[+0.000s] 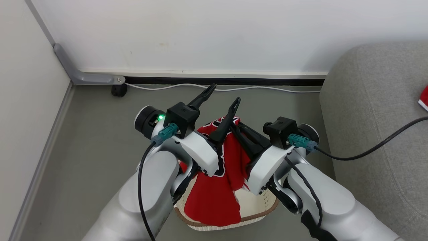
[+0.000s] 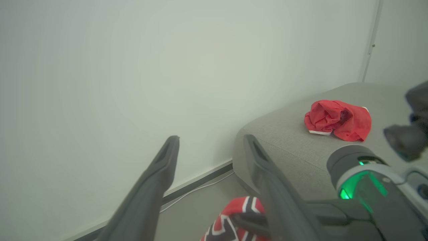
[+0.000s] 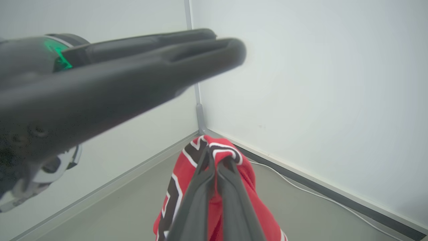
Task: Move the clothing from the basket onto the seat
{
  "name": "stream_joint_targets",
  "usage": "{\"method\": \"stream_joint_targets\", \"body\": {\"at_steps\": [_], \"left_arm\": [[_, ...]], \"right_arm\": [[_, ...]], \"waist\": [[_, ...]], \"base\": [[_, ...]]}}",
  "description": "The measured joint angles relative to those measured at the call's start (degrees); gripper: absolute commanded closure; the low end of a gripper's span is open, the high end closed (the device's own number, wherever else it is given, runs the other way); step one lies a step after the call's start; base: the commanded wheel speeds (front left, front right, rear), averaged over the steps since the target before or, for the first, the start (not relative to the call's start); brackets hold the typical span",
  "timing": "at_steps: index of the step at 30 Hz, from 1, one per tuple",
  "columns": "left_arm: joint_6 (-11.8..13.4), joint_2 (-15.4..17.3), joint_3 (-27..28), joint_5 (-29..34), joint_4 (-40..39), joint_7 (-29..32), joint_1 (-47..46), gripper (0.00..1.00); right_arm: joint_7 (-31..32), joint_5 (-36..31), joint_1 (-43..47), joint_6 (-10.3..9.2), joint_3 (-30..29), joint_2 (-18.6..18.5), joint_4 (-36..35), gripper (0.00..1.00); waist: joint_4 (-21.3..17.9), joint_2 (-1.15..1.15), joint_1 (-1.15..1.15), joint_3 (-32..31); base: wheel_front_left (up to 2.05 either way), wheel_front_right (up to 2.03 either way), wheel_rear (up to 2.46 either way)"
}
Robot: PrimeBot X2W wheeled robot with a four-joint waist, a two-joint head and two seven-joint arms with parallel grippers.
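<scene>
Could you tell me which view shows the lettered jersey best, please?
The head view: the jersey hangs from the right gripper down into the basket, most of it visible. The right wrist view shows its pinched top fold up close; the left wrist view, a striped corner at the bottom edge.

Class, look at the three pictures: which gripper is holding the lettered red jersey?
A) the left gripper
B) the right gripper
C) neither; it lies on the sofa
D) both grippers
B: the right gripper is shut on a fold of the jersey, while the left gripper stands open with nothing between its fingers.
</scene>
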Motion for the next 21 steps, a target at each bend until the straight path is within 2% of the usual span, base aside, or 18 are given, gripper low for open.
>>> {"method": "stream_joint_targets", "body": {"at_steps": [10,21], "left_arm": [[0.0,0.1,1.9,0.7,0.7,-0.1,0.3,0.00],[-0.3,0.3,3.8,2.3,1.2,-0.2,1.5,0.00]], "right_arm": [[0.0,-1.9,0.3,0.01,-2.6,0.0,-1.5,1.00],[0.0,-5.2,3.3,0.00,-8.4,0.0,-4.9,1.00]], "waist": [[-4.1,0.00,0.00,0.4],[-12.1,0.00,0.00,0.1]], "base": [[0.00,0.00,0.00],[0.00,0.00,0.00]]}}
